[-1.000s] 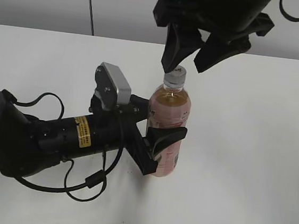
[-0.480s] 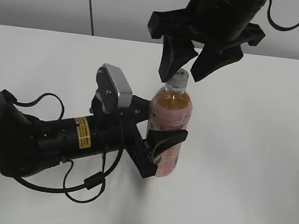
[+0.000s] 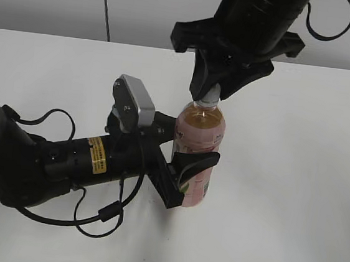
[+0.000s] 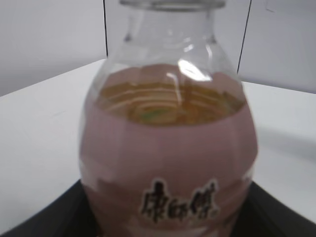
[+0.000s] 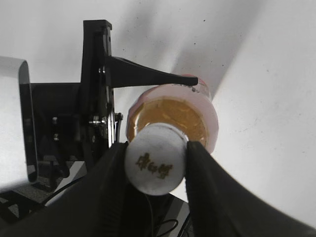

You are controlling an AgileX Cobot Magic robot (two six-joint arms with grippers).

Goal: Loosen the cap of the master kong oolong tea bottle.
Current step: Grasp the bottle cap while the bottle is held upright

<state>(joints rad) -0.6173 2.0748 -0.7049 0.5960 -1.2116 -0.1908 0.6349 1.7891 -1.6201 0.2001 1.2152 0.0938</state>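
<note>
Round white cap — black right tool clamping.

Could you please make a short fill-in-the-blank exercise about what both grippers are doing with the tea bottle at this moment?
1. The right gripper is closed on the bottle's white ____.
2. The left gripper holds the bottle by its pink ____.
3. The bottle stands ____ on the white table.
4. The liquid inside the bottle is ____ in colour.

Missing words: cap; label; upright; amber
</note>
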